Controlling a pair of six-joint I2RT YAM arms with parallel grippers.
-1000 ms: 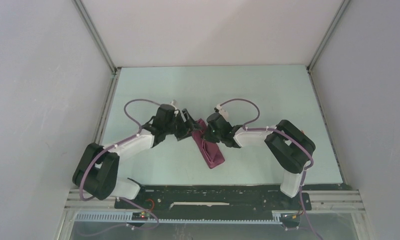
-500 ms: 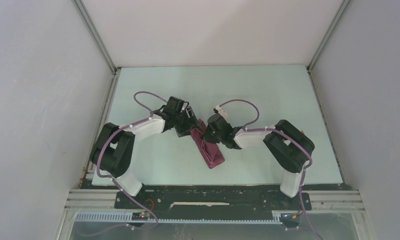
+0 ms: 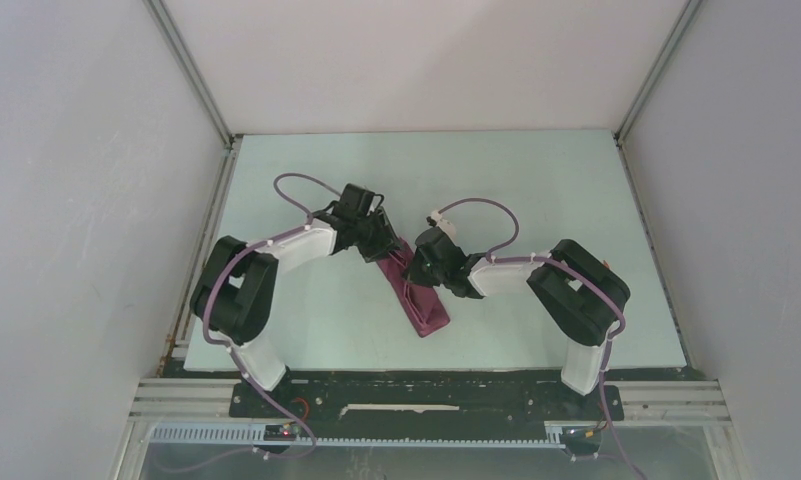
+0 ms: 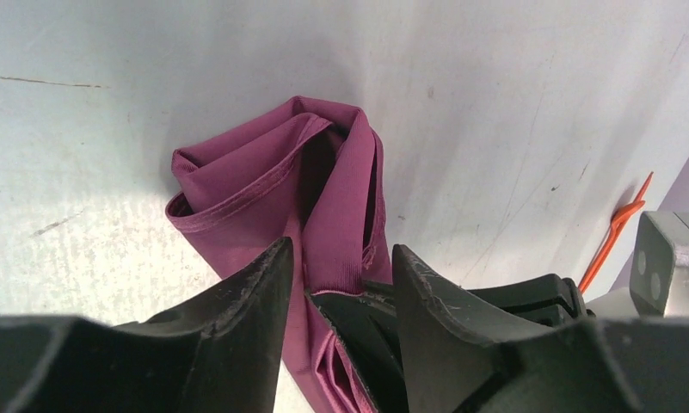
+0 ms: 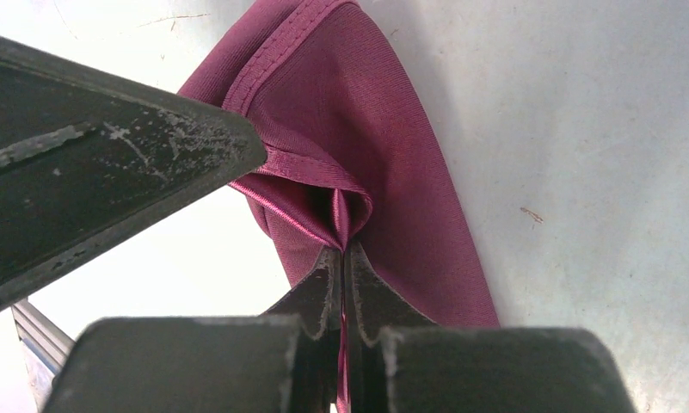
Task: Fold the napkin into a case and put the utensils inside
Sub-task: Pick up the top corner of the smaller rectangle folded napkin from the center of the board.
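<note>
Maroon woven napkin [image 5: 392,138] bunched, stitched hem pinched by right gripper [image 5: 343,255].

Top view: the folded napkin [image 3: 425,308] lies on the table [image 3: 536,190] near frame centre, running diagonally from upper left to lower right. The left gripper [image 3: 388,252] meets its upper end from the left, a finger on either side of the cloth. The right gripper [image 3: 413,273] meets the napkin near its middle from the right, with a raised fold between its fingers. Left wrist view: one utensil [image 4: 617,231] lies at the right edge, apart from the napkin.
</note>
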